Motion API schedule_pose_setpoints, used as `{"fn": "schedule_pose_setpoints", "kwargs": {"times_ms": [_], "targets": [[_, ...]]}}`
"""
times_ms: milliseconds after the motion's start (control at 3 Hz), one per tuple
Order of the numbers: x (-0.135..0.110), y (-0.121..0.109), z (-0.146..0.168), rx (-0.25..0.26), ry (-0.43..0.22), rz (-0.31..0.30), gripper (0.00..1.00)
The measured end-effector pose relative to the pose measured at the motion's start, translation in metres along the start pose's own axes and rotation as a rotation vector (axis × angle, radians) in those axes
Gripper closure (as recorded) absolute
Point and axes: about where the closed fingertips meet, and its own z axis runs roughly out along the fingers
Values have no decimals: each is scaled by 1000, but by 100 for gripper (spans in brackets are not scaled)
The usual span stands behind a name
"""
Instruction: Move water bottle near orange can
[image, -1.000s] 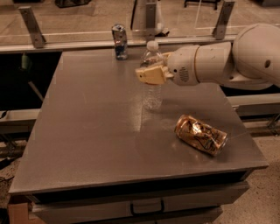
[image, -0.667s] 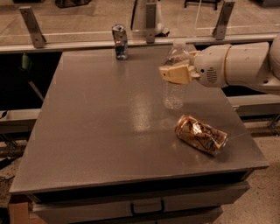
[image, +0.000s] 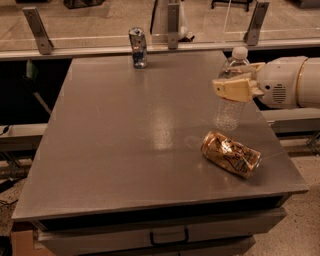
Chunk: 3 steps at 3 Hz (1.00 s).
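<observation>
water bottle (image: 230, 100) upright, cap up, clamped in gripper (image: 235, 86) just behind orange can (image: 231, 154)

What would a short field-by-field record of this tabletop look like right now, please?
gripper: closed around the middle of the water bottle
water bottle: upright, just behind the orange can, apart from it
orange can: lying on its side, front right of the table
blue-and-silver can: upright, far edge

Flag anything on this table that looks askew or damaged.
The orange can lies on its side at the front right of the table and looks dented. The gripper, just behind it, is shut on the upright water bottle; nothing spilled.
</observation>
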Motion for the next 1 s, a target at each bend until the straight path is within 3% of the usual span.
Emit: {"fn": "schedule_pose_setpoints", "kwargs": {"times_ms": [333, 1000], "targets": [[12, 2, -5, -8, 13, 13, 84], [25, 7, 2, -47, 14, -36, 37]]}}
